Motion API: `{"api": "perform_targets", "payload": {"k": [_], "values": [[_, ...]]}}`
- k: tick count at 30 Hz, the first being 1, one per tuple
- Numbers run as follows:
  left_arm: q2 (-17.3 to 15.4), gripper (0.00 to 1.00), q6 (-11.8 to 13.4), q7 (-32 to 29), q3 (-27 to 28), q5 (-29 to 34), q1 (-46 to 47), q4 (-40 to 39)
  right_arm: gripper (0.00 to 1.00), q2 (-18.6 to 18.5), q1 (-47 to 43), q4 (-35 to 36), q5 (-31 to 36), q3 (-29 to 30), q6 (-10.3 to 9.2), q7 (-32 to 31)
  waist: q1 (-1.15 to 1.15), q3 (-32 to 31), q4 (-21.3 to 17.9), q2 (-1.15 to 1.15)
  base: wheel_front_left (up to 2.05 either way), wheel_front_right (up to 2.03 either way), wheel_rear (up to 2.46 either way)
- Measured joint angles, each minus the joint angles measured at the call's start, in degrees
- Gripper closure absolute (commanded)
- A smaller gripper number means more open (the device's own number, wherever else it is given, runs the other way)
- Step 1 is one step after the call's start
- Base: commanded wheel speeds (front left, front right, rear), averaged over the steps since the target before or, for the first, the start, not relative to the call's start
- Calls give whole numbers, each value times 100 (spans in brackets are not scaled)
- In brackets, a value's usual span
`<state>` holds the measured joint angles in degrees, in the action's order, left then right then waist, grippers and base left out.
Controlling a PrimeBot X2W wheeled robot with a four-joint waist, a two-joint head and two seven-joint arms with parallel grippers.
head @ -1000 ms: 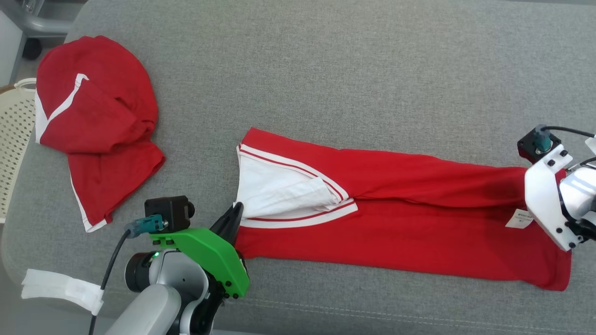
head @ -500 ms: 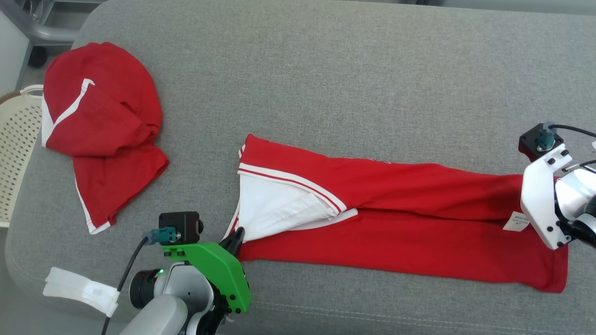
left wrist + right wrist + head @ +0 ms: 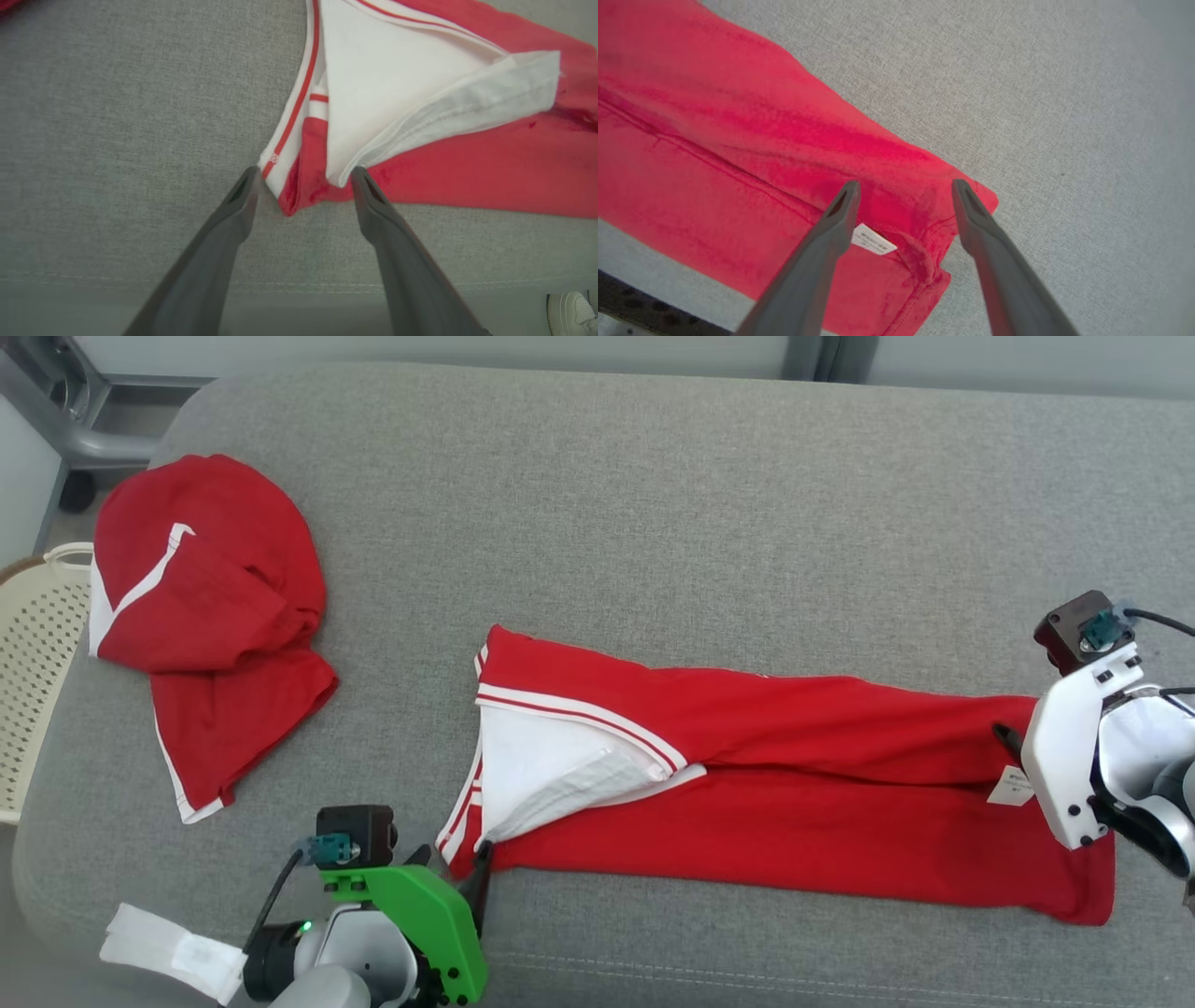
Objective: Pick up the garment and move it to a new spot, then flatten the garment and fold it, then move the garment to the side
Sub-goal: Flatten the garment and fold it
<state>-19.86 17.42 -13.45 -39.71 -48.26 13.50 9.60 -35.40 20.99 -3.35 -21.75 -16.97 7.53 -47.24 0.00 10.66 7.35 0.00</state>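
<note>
The red garment (image 3: 794, 784) lies stretched left to right on the grey cushion (image 3: 653, 523), folded lengthwise, its white-trimmed neckline (image 3: 551, 756) open at the left end. My left gripper (image 3: 453, 861) is open at the garment's near left corner. In the left wrist view that corner (image 3: 292, 196) sits between the spread fingertips (image 3: 250, 179), apart from them. My right gripper (image 3: 1013, 747) hovers open over the garment's right end (image 3: 924, 219), above a small white label (image 3: 873, 240).
A second red garment (image 3: 205, 607) lies bunched at the cushion's far left. A cream perforated basket (image 3: 33, 663) stands beyond the left edge, and a grey wheeled frame (image 3: 65, 439) behind it. The cushion's front seam (image 3: 747, 975) runs close to my left arm. A white shoe (image 3: 572, 312) shows on the floor.
The camera has tilted, shifting the whole picture down. My left gripper has drawn back from the neckline to the near left corner and opened; the striped neck edge now slants toward it.
</note>
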Motion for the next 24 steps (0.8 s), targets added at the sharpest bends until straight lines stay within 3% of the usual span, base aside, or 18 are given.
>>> {"api": "perform_targets", "payload": {"k": [6, 13, 19, 24], "values": [[-115, 0, 54, 313, 122, 3, -226, -14, 0, 563, -630, 198, 254, 879, 0, 700, 0, -218, -27, 0, 0, 0, 0], [-215, 0, 151, 1377, 506, 259, -346, -189, 0, 1641, -1261, 374, 519, 1759, 0, 1804, 0, -491, -55, 0, 0, 0, 0], [-236, 0, 13, 2354, 639, 580, -354, -92, 0, 2254, -1510, 322, 634, 2058, 0, 2765, 0, -690, -84, 0, 0, 0, 0], [-229, 0, -137, 2674, 642, 790, -351, 104, 0, 2706, -1615, 193, 693, 2297, -2, 3468, 0, -836, -96, 0, 0, 0, 0]]}}
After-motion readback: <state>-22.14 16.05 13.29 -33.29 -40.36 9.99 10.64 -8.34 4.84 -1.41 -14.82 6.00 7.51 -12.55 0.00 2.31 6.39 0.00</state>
